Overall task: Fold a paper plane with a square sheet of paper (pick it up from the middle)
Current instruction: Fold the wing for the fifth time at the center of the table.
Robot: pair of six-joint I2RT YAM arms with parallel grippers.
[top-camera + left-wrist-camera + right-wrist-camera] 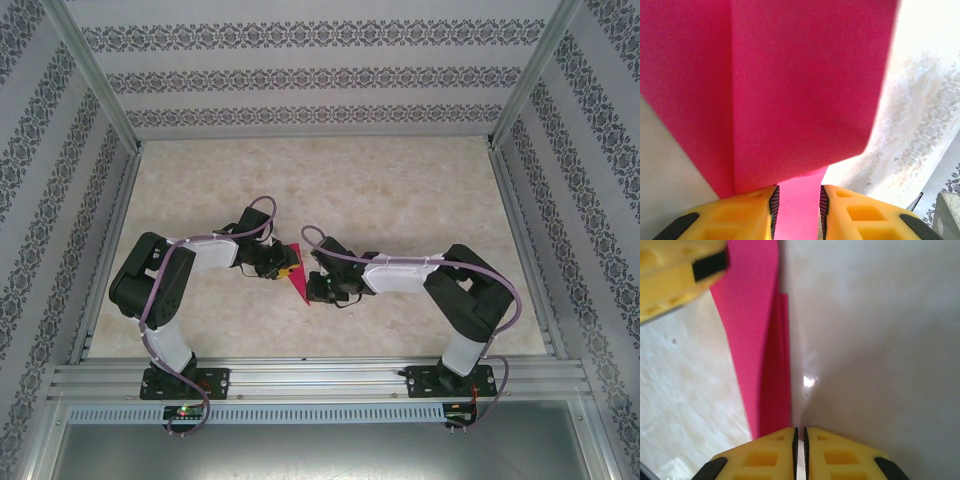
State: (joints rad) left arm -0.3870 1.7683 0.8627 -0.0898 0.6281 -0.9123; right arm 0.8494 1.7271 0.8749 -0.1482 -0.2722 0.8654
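Note:
The square sheet of paper (pixel 297 283), magenta-pink and folded to a pointed shape, stands between my two grippers at mid-table. My left gripper (pixel 283 268) reaches it from the left. In the left wrist view the left gripper (pixel 797 200) has its jaws apart, with a bright strip of paper showing in the gap. A creased flap (pixel 800 90) rises right in front of it. My right gripper (pixel 800 432) is closing on the thin edge of the sheet. To its right lies the bare table, to its left the pink face (pixel 757 340). One left finger (pixel 675 275) rests at the paper's far end.
The beige marbled table (pixel 400 190) lies bare around the arms, bounded by patterned walls and aluminium rails (pixel 320 378) along the near edge. Bare table (pixel 920 125) shows right of the paper in the left wrist view, and bare table (pixel 685 390) left of it in the right wrist view.

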